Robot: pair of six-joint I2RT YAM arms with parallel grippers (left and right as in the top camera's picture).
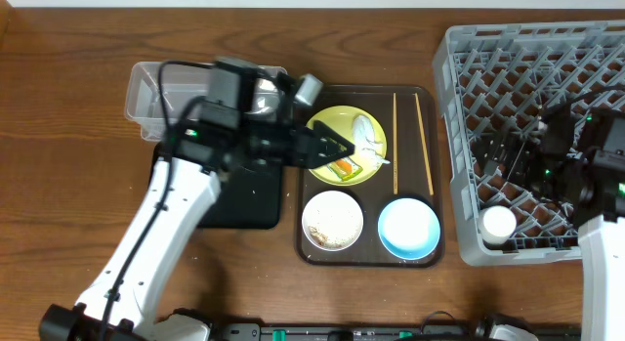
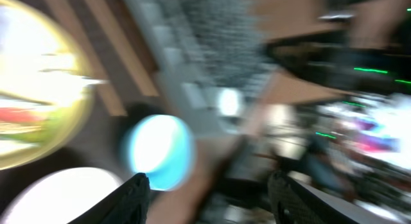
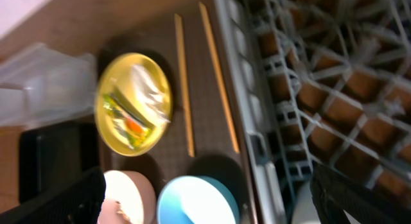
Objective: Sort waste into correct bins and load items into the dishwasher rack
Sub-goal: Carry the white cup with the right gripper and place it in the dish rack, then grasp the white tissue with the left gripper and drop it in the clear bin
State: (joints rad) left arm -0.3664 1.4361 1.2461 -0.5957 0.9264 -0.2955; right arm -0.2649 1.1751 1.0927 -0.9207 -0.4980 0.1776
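The yellow plate (image 1: pixel 363 121) sits on the brown tray and holds the green-and-orange wrapper (image 1: pixel 344 168) and the white crumpled scrap (image 1: pixel 367 136). My left gripper (image 1: pixel 337 146) hovers over the plate's left side, open and empty. In the blurred left wrist view its fingers (image 2: pixel 209 198) frame the light blue bowl (image 2: pixel 157 150). The white bowl (image 1: pixel 332 221) holds rice scraps. The light blue bowl (image 1: pixel 408 227) and two chopsticks (image 1: pixel 395 136) lie on the tray. My right gripper (image 1: pixel 508 160) is open and empty above the grey rack (image 1: pixel 459 136). The white cup (image 1: pixel 498 224) stands in the rack.
The clear tub (image 1: pixel 156 87) stands at the back left, and the black tray (image 1: pixel 244 199) lies in front of it, partly under my left arm. The dark brown serving tray (image 1: pixel 430 253) lies between the bins and the rack. The right wrist view shows the plate (image 3: pixel 131 102) and the rack wall (image 3: pixel 257 121).
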